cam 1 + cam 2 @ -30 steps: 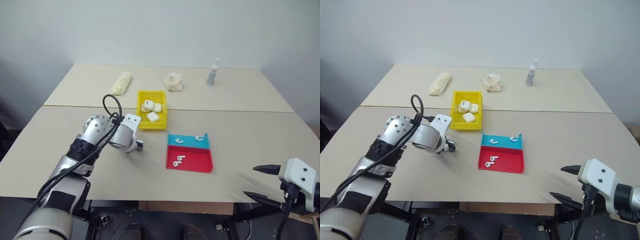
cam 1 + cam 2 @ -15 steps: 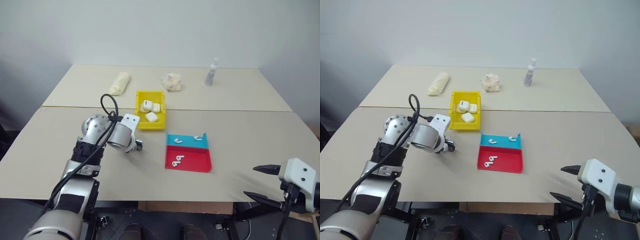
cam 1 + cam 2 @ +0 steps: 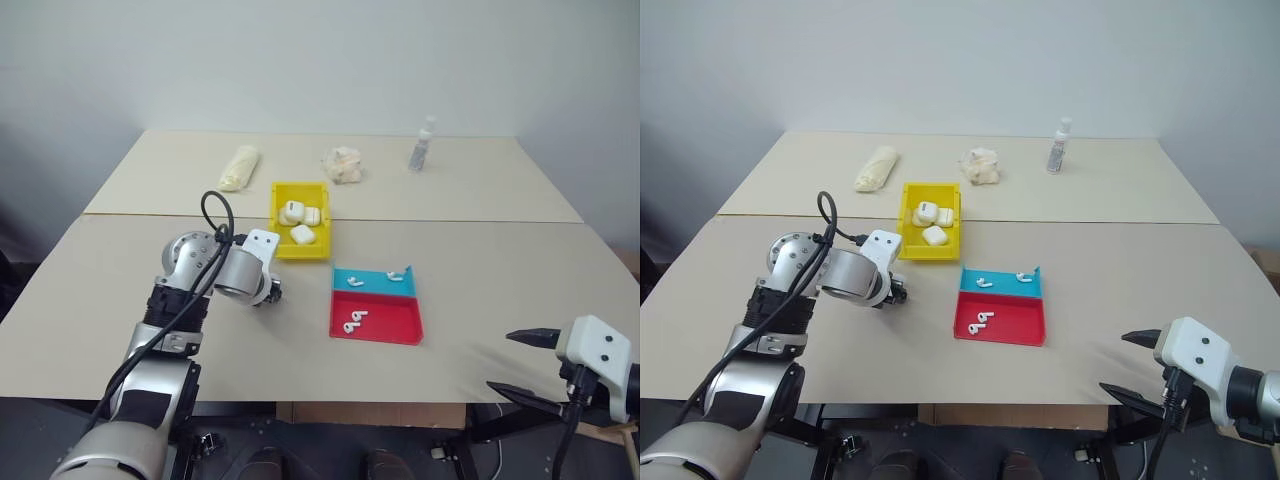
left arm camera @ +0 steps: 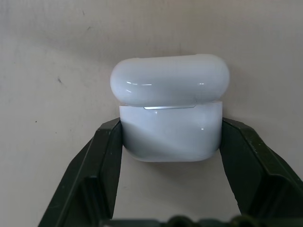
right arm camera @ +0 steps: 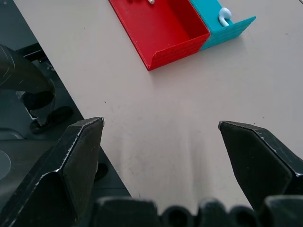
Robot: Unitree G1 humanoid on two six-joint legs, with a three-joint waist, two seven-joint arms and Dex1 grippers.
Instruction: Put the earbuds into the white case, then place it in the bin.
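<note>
Head views: beige tabletop [image 3: 480, 270]; small rectangular bright yellow plastic bin [image 3: 302, 256] near centre, holding four white cases. At the bin's 5 o'clock, a flat red-and-blue tray [image 3: 378, 322] carrying tiny glossy white stemmed earbuds [image 3: 355, 321]. Left gripper [image 3: 272, 292] low at the bin's 7 o'clock. Right gripper [image 3: 522, 362] at the near right table edge, fingers apart. Left wrist view: both black fingers [image 4: 106, 156] clamped on a small rounded glossy white plastic case [image 4: 170, 111] on the tabletop, lid slightly ajar. Right wrist view: spread fingers [image 5: 78, 156], tray at 12 o'clock.
</note>
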